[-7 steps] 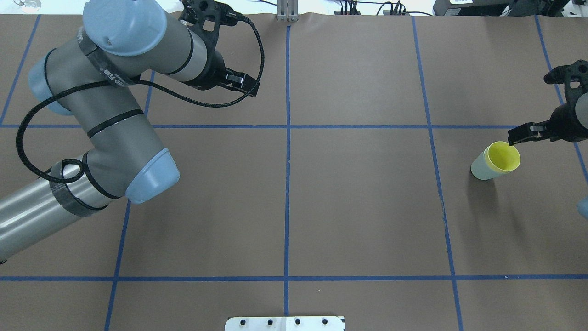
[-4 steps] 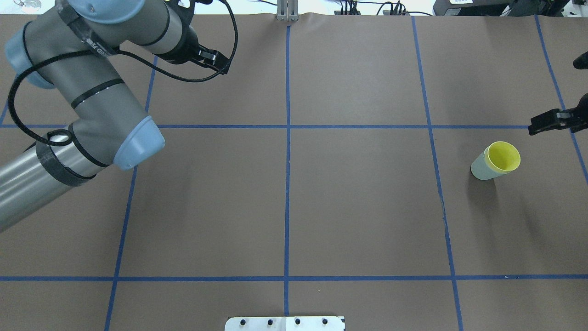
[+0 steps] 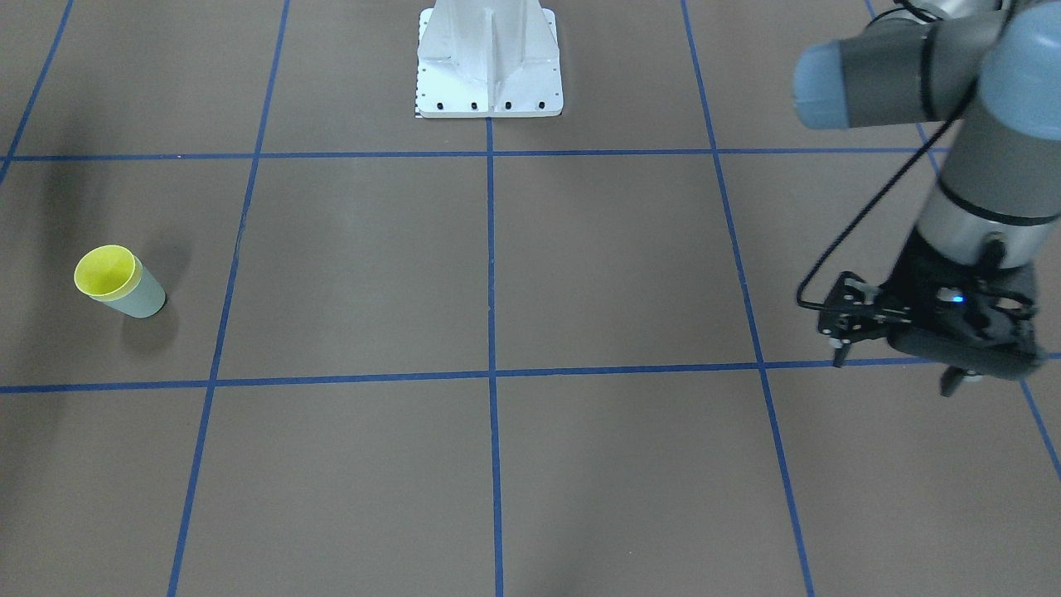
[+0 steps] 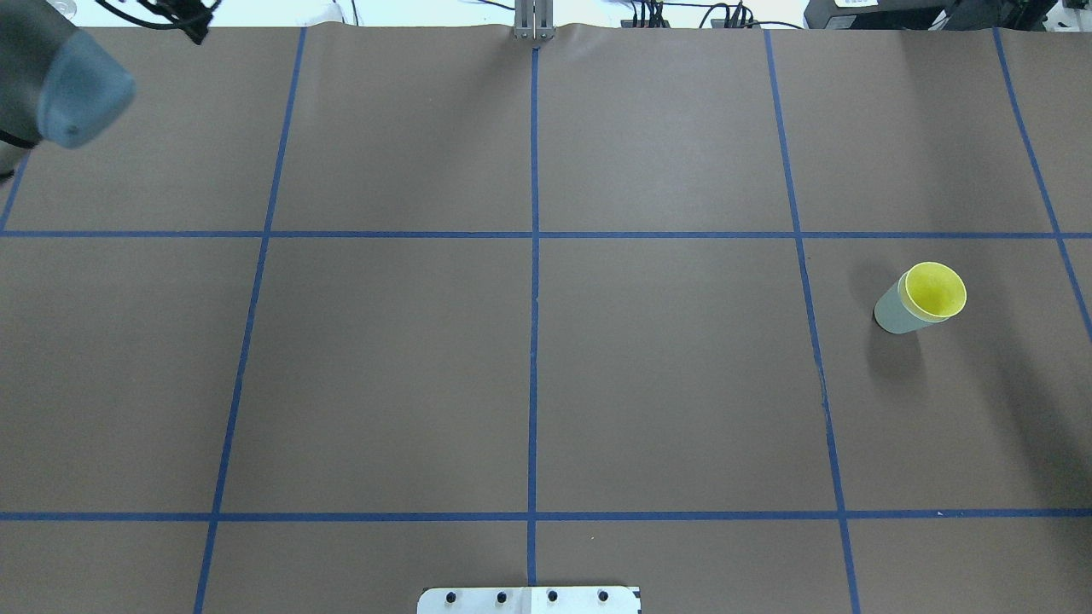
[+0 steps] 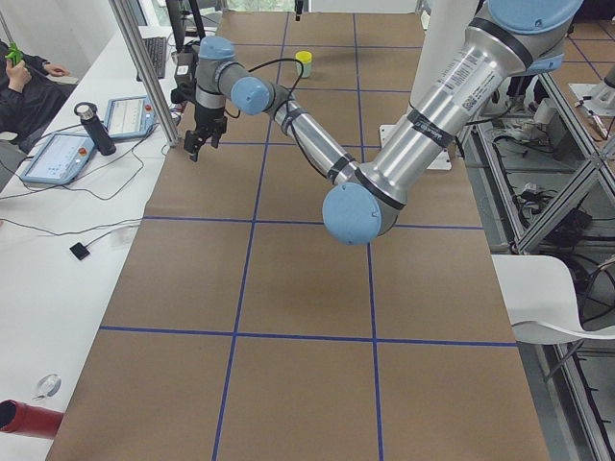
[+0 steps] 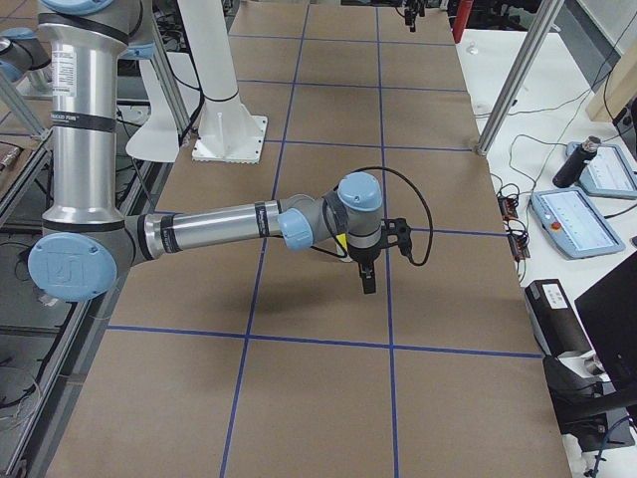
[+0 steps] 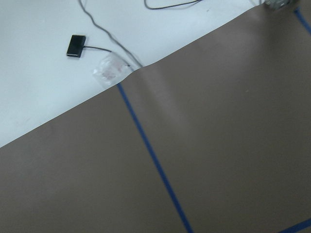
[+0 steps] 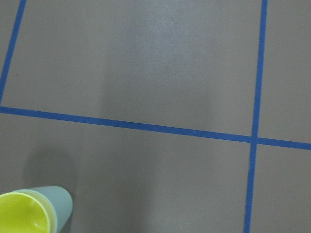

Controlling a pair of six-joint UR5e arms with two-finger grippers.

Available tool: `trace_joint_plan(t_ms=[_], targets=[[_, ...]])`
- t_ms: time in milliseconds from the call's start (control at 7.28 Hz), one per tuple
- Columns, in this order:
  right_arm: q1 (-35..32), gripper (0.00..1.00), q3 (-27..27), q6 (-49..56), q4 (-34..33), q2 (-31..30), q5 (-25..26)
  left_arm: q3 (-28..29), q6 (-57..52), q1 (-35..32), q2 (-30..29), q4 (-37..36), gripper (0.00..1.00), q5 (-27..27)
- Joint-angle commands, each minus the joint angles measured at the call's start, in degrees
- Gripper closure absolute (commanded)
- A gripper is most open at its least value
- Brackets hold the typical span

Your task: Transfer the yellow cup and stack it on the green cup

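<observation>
Cups are stacked: the yellow cup [image 4: 936,290] sits inside the green cup [image 4: 891,312], upright on the table [image 4: 529,358], on the robot's right side. Nothing touches them. The left gripper [image 5: 195,150] hangs over the far left corner and the right gripper [image 6: 365,283] hovers near the cups. Both are wide open.

The surface [image 4: 665,384] is covered edge to edge in brown paper, marked into rectangles by blue tape lines [image 4: 534,341]. Lighting is even, with soft shadows. A white bench [image 5: 48,298] adjoins the operators' side and carries two tablets [image 5: 60,157], a dark flask [image 5: 91,128] and a small black device [image 7: 76,44] on a lead. An aluminium frame post [image 5: 144,67] stands at the bench edge. A white chair [image 5: 548,298] sits on the opposite side.
</observation>
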State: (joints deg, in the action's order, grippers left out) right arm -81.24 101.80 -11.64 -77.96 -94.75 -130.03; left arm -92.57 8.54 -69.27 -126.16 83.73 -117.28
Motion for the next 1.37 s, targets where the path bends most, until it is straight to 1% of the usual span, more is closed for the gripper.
trace_joint_plan(t_ms=[0, 137, 275, 412, 550, 687, 825, 962, 1100, 1237], targets=[[-6.1, 0.01, -2.7, 7.3, -0.9, -2.2, -3.4, 3.3, -12.6, -10.1, 6.0, -1.3, 0.0, -5.8], [-7.8, 0.01, -1.7, 7.3, -5.1, -2.5, -3.5, 4.1, -16.8, -13.5, 8.5, -3.1, 0.0, -5.7], [-8.3, 0.01, -1.3, 7.3, -7.3, -2.9, -3.5, 6.5, -20.5, -16.4, 9.4, -4.0, 0.0, -5.8], [-8.3, 0.01, -1.3, 7.3, -7.6, -3.2, -3.5, 7.4, -24.1, -19.1, 14.0, -3.1, 0.0, -6.0], [-8.3, 0.01, -1.5, 7.3, -7.5, -3.9, -3.5, 6.9, -27.5, -21.6, 16.9, -2.6, 0.0, -6.4], [-8.7, 0.01, -1.5, 7.3, -7.5, -4.4, -3.5, 6.9, -27.6, -23.0, 19.6, -2.3, 0.0, -9.9], [-8.7, 0.01, -1.4, 7.2, -7.2, -5.2, -3.0, 6.7, -27.2, -23.0, 22.8, 1.1, 0.0, -10.4], [-8.7, 0.01, -1.5, 7.2, -6.8, -5.0, -3.1, 7.4, -27.0, -22.9, 23.3, 5.3, 0.0, -10.3], [-10.4, 0.01, -0.7, 7.3, -6.7, -5.2, -3.5, 7.0, -27.3, -23.1, 24.2, 6.1, 0.0, -10.4], [-10.9, 0.01, -0.7, 7.3, -6.7, -5.3, -3.1, 7.4, -27.2, -23.1, 25.1, 9.0, 0.0, -10.4]])
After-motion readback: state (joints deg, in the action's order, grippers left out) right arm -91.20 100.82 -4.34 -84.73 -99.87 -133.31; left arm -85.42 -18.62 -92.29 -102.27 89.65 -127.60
